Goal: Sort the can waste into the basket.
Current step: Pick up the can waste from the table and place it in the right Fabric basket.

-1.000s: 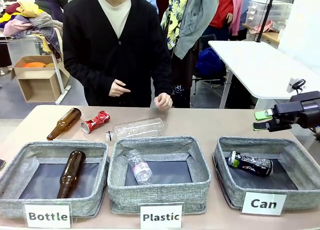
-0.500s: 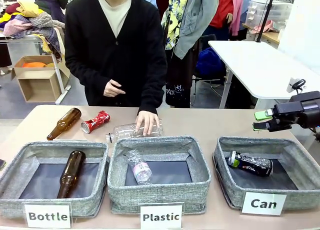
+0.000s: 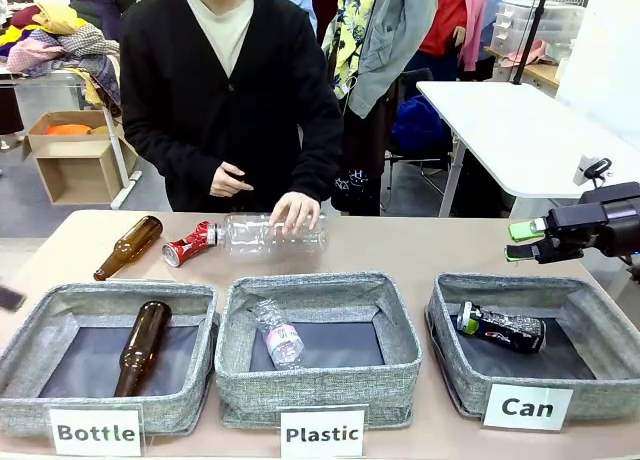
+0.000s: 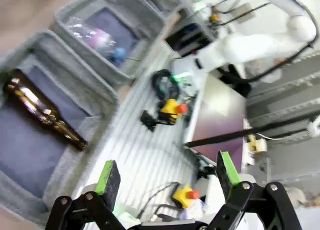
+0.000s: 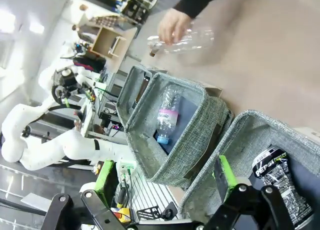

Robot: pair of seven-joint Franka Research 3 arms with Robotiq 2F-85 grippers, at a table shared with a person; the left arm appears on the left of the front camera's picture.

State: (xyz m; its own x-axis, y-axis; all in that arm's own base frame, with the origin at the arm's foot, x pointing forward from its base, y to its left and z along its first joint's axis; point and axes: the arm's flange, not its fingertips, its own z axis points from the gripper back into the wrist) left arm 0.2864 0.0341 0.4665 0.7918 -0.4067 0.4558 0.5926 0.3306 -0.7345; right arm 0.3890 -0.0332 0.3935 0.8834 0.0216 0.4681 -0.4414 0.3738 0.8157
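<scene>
- Halfway there by the look of it: the black can [image 3: 500,327] is lying in the Can basket [image 3: 520,280], just below the right gripper [image 3: 521,242] and a bit to the robot's side of it.
- That gripper's jaws are spread wide with nothing between them. It hovers over the basket's far-left rim.
- The left gripper [image 4: 167,172] is also wide open and empty. The Bottle basket [image 4: 65,75] is ahead of its fingers.
- What's left is the red can [image 3: 190,243], well off to the right gripper's left, out past the Plastic basket [image 3: 318,280] on the bare table [image 3: 420,245].
- I'd guess the next move is a long reach across, then a drop onto the can from above.
- Tight spot though. The clear bottle [image 3: 270,233] has its cap end right up against the can, with the person's hand [image 3: 296,211] resting on the bottle.
- A brown bottle [image 3: 128,247] lies just on the can's other side.
- Open room is the strip of table beyond the baskets' far rims. I'd stay above those rims on the way over.
</scene>
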